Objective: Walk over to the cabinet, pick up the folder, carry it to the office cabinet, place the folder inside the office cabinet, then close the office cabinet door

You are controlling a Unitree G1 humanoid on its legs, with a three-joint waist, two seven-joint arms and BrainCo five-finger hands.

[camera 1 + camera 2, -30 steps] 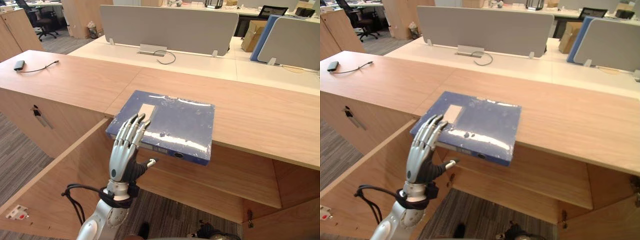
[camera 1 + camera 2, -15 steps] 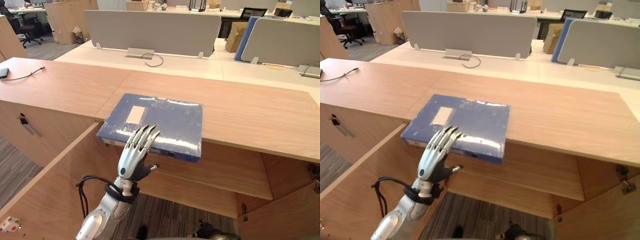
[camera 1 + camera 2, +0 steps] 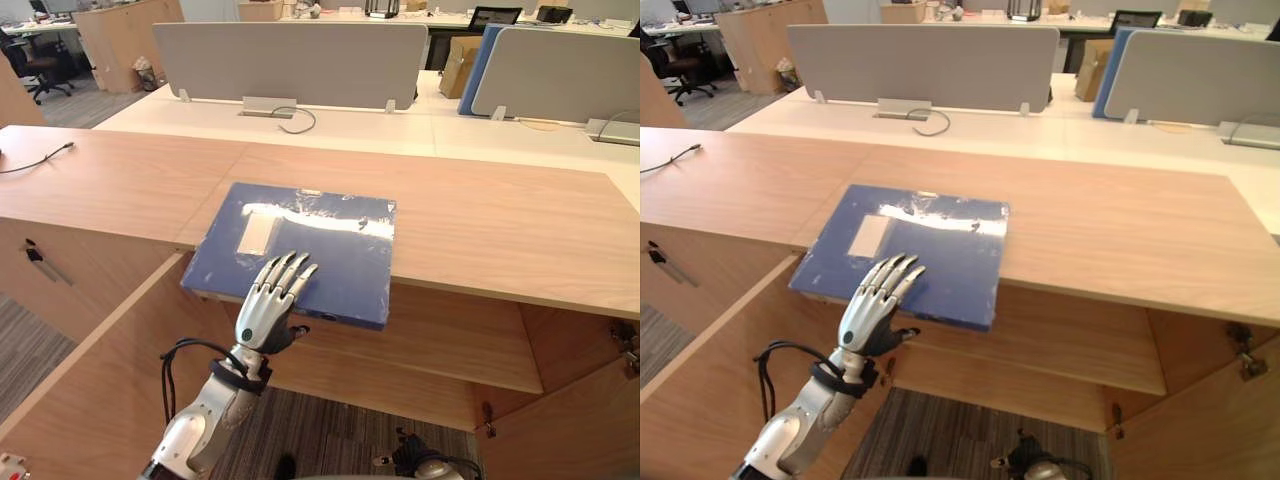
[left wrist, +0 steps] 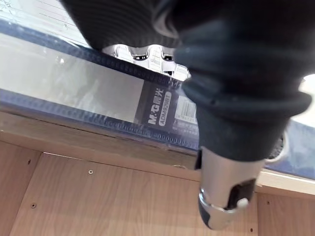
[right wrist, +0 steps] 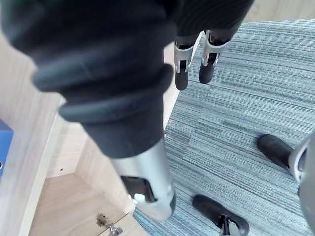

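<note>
Cabinet top bears blue folder; left hand fingers straight over it; right hand fingers relaxed.

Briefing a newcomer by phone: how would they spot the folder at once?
Find the long wooden cabinet top in front of the grey desk screens. At its near edge, above the open cabinet, lies the folder: flat, blue, with a white label on its cover. Nothing else on that top is blue, and the left hand is at its near edge.

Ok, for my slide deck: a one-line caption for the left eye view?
Left hand, fingers straight, over the blue folder at the cabinet top's front edge.
</note>
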